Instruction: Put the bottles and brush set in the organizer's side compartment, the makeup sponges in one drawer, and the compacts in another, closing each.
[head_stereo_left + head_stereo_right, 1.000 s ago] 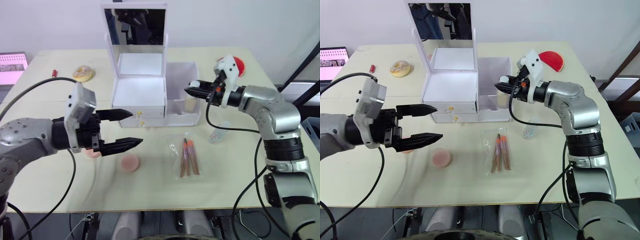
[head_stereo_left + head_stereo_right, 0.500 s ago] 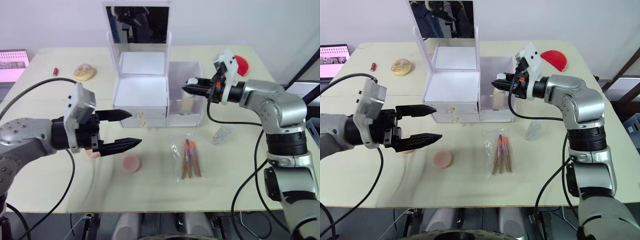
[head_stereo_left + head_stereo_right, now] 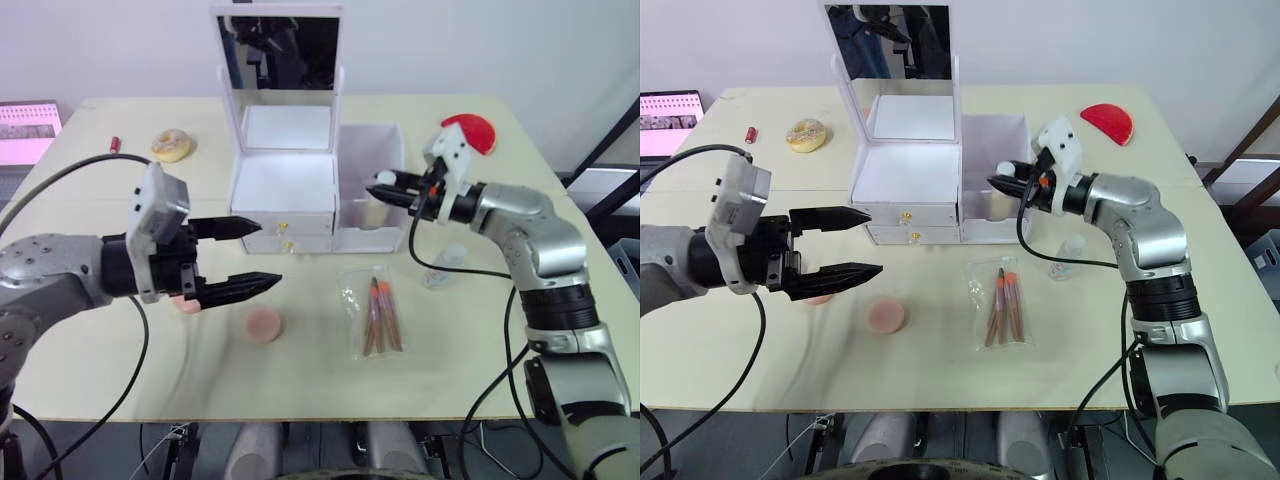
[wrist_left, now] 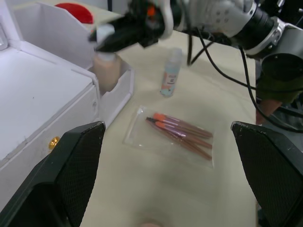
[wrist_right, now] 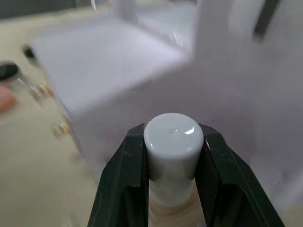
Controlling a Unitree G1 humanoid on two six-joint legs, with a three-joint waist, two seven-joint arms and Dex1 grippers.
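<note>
White organizer (image 3: 285, 190), mirror lid raised, both gold-knobbed drawers seen shut. Beige white-capped bottle (image 3: 378, 207) held upright inside its side compartment (image 3: 372, 170), cap pinched by the right claw (image 3: 382, 186). Clear bottle (image 3: 441, 264) standing just right of organizer. Bagged brush set (image 3: 377, 313) flat in front of the compartment. Pink sponges (image 3: 262, 325) located front-left of organizer. Red compact (image 3: 473, 132) located far right-rear.
</note>
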